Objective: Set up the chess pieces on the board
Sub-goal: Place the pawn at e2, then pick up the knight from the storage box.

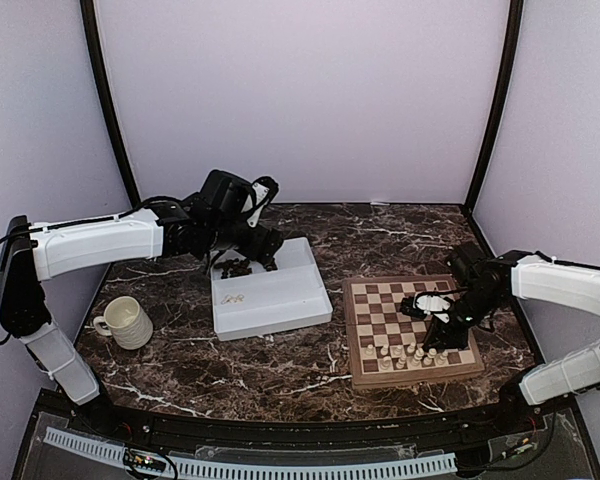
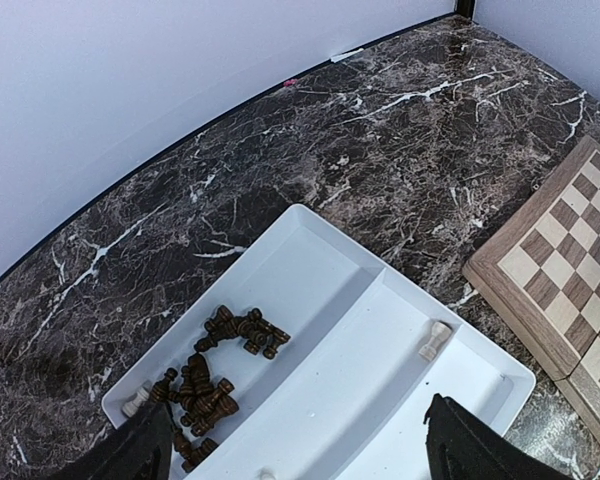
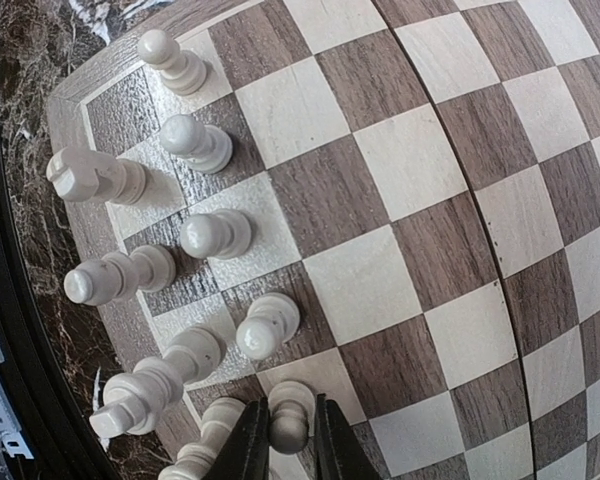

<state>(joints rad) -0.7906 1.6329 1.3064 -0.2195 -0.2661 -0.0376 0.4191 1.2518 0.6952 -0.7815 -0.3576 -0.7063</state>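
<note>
Right hand [image 3: 289, 408] grips a white pawn [image 3: 290, 428] that stands upright on the board [image 3: 400, 160], exactly between its two fingers [image 3: 246, 445]

Matt wooden board [image 3: 400, 190], smooth turned chess pieces [image 3: 215, 235], plastic tray [image 2: 320, 290], polished marble tabletop [image 2: 280, 170]

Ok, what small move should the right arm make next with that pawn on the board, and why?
Probably ease the right gripper open, then lift straight up: it clasps a white pawn already standing upright on the board, in line with the other pawns, which stand close by.
</note>
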